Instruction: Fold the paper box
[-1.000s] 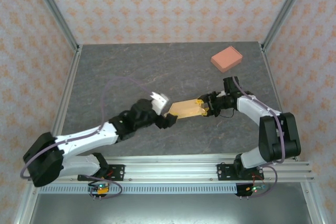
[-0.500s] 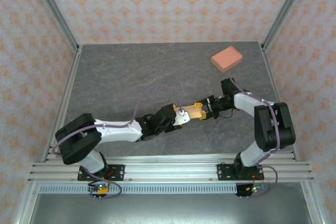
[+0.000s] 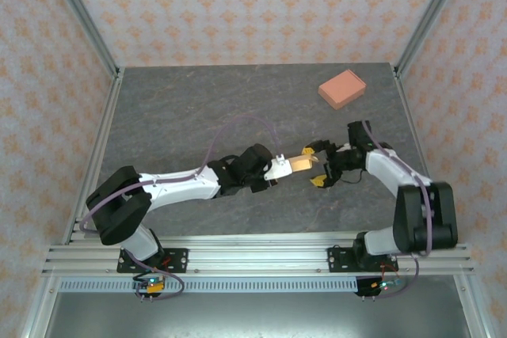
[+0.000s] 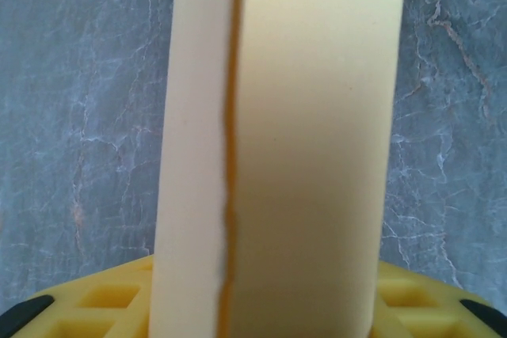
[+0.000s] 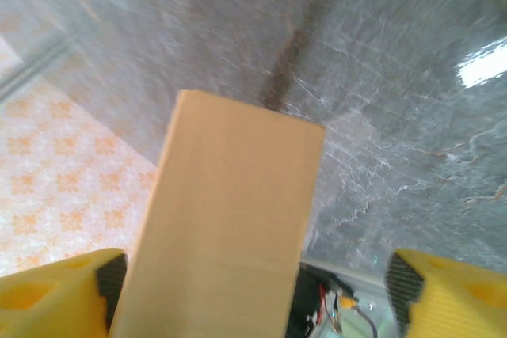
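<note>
The paper box (image 3: 299, 165) is a partly open tan sleeve held just above the grey table (image 3: 182, 116), mid-table. My left gripper (image 3: 279, 169) grips its left end. In the left wrist view the cream box (image 4: 301, 156), with a seam running down it, stands between yellow fingers (image 4: 71, 310) that press against both its sides. My right gripper (image 3: 318, 165) is at the box's right end, jaws spread wide. In the right wrist view the box (image 5: 230, 227) lies next to the left finger (image 5: 55, 294), with a wide gap to the other finger.
A pink folded box (image 3: 341, 89) lies at the back right of the table. Metal frame posts (image 3: 79, 13) stand at the back corners, and an aluminium rail (image 3: 261, 255) runs along the near edge.
My right gripper has opened and let go of the box's right end. My left gripper has slid right along the box and closed on its left end.
</note>
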Robot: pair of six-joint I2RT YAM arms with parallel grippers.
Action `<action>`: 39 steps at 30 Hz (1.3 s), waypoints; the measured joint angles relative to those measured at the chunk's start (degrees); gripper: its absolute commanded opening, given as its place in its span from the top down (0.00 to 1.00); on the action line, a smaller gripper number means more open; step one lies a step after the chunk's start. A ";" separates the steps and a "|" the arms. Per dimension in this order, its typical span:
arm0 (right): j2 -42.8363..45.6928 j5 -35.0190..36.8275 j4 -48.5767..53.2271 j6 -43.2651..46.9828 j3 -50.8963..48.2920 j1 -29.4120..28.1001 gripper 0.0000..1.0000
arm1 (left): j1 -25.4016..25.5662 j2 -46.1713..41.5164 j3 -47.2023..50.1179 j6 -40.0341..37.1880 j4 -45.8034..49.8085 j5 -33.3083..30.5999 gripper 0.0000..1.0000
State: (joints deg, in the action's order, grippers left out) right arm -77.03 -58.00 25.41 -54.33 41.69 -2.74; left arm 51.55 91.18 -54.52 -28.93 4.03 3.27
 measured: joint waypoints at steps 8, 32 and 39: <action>22.12 13.84 -5.01 17.20 -7.76 2.73 0.32 | -5.38 1.14 -6.60 3.02 12.83 2.36 0.53; 9.88 34.03 -11.76 71.04 1.49 -20.11 0.60 | -10.29 7.28 -15.61 0.70 26.86 15.63 0.53; 6.93 34.10 -11.76 72.39 2.43 -20.48 0.70 | -10.29 7.89 -15.74 0.11 26.86 15.52 0.52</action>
State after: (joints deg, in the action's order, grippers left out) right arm -70.11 -23.90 13.65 18.06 44.12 -23.22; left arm 41.25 99.07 -70.26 -28.82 30.89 18.79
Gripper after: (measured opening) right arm 0.322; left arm 0.476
